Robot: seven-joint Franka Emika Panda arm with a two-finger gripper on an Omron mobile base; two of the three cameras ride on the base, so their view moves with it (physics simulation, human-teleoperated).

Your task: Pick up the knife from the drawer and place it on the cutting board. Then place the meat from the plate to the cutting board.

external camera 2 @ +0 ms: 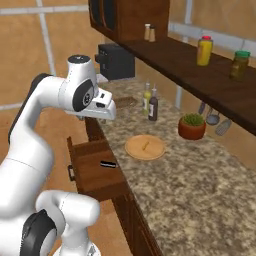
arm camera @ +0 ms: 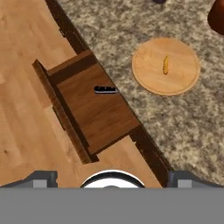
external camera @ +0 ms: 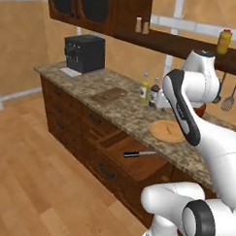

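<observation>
**Three angles on one open drawer**

Left base view looks from behind the arm, forward and down along the table. Right base view faces the same stretch from the other side. Hand view stares straight down from well above. All three share the drawer and the plate.

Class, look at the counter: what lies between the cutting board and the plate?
In the left base view, two bottles stand beside that stretch, toward the wall; between the cutting board and the plate the granite counter is bare.
</observation>
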